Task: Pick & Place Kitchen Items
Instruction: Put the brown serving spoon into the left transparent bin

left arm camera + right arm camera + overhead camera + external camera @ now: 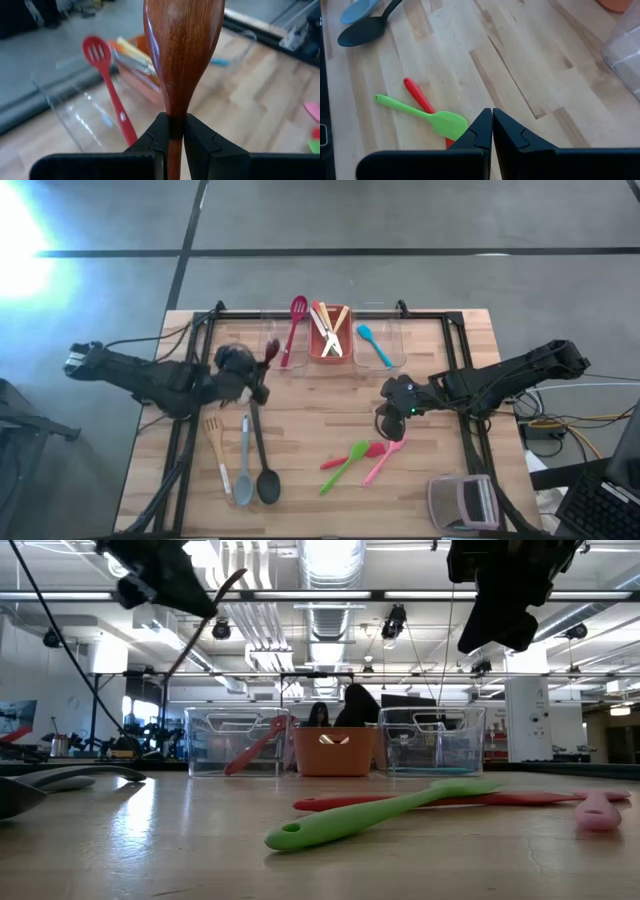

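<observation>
My left gripper is shut on a dark brown wooden spoon and hangs above the table just left of the bins. A clear bin with a red slotted spatula stands ahead of it. Beside that stand a red bin with knife-like utensils and a clear bin with a blue spoon. My right gripper is shut and holds nothing above small green, red and pink utensils lying flat on the table. My left gripper pinches the wooden spoon at its neck, where the handle widens into the bowl, between its two fingers. The bowl sticks out ahead of the fingertips and the handle runs back between them. The spoon is lifted clear of the table.
A wooden spatula, a grey spoon and a black spoon lie at the near left. A grey-and-pink boxy gadget sits at the near right corner. Bare wood lies in the table's middle.
</observation>
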